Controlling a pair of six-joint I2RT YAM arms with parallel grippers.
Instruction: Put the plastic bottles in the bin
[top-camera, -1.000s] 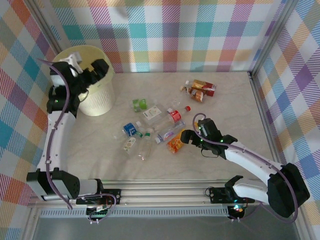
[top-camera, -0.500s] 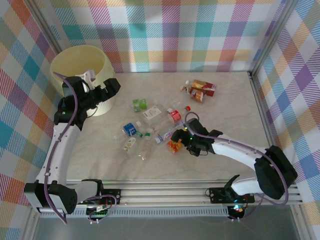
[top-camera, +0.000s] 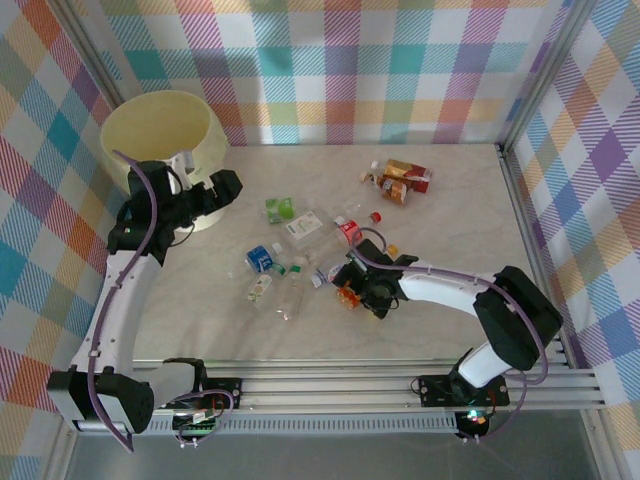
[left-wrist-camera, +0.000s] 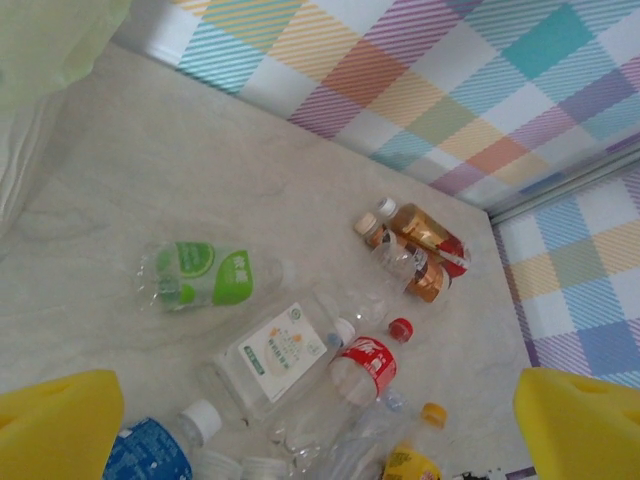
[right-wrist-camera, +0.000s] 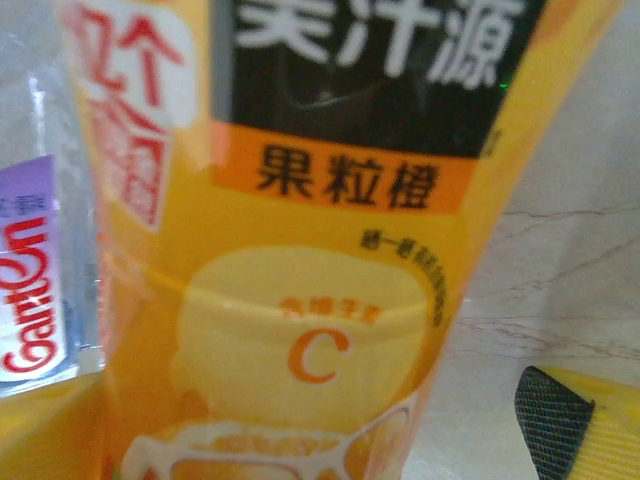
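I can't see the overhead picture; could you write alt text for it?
Small plastic bottles lie scattered across a pale table, seen from above. The robot's right gripper reaches an orange-labelled bottle, while its left gripper hovers next to a large pale-yellow bin at far left.

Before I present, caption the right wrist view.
Orange-labelled plastic bottle up close on the marbled table, a yellow right fingertip beside it.

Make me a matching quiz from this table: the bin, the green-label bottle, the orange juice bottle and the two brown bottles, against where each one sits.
Things:
1. bin
2. green-label bottle
3. orange juice bottle
4. two brown bottles

Places:
A. at the right hand
B. far left corner
C. far right part of the table
D. nearest bottle to the bin's right

Pairs: 1-B, 2-D, 3-A, 4-C
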